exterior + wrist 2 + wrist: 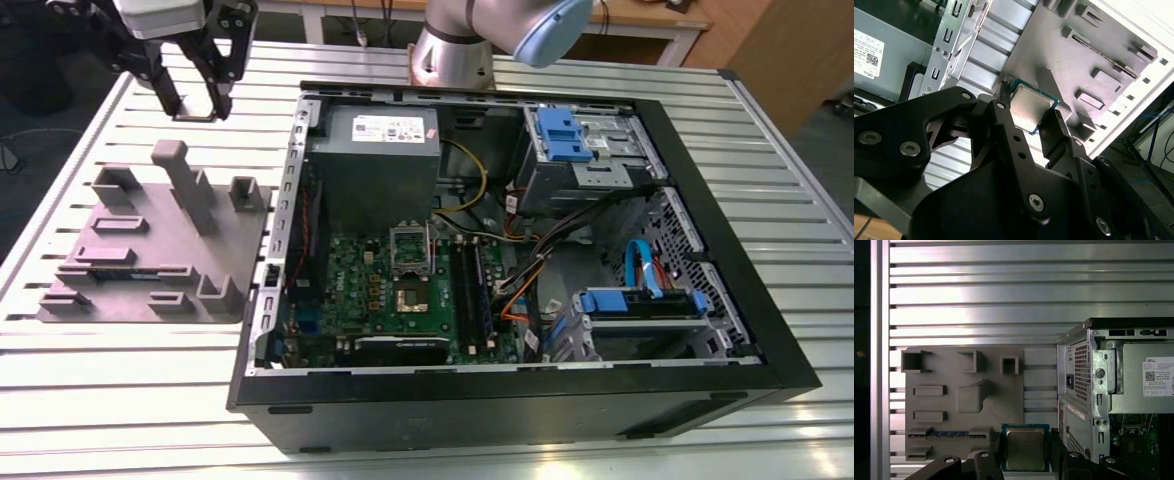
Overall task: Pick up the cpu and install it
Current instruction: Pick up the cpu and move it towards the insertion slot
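The cpu (1025, 448), a small square chip with a silver-grey metal top and a thin green rim, sits pinched between the two black fingers (1056, 452) of my gripper (1025, 455). In the second wrist view the cpu (1030, 107) hangs tilted in the gripper (1030, 119), above the grey moulded tray (1074, 65). In the exterior view the gripper (196, 108) hovers high at the back left, over the tray's (147, 250) far end and clear of it. The open motherboard socket (411, 296) lies inside the computer case (521, 400).
The open black case takes up the exterior view's middle and right, holding a grey power supply box (380, 150), blue drive cages (577, 135), cables and memory slots. The tray has several upright posts (180, 180). The ribbed metal table (120, 380) surrounds both.
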Controlling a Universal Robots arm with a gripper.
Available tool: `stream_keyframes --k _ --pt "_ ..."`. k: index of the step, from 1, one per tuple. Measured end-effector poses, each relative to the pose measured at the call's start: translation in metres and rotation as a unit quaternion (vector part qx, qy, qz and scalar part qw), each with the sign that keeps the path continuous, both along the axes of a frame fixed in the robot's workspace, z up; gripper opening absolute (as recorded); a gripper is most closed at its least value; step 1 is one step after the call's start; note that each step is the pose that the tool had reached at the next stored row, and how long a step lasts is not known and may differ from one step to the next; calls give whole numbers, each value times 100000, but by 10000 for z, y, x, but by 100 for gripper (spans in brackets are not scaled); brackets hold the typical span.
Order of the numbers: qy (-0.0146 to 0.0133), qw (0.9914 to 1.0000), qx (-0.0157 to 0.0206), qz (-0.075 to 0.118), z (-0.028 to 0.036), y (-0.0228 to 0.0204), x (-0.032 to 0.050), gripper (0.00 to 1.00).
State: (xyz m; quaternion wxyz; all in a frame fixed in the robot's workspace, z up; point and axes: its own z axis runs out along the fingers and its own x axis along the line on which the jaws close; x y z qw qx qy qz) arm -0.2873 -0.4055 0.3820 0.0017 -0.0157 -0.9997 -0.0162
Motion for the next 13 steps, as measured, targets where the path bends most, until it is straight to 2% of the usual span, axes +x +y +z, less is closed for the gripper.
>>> stream_keyframes --k 13 --pt "0 100000 -1 1 0 0 35 47"
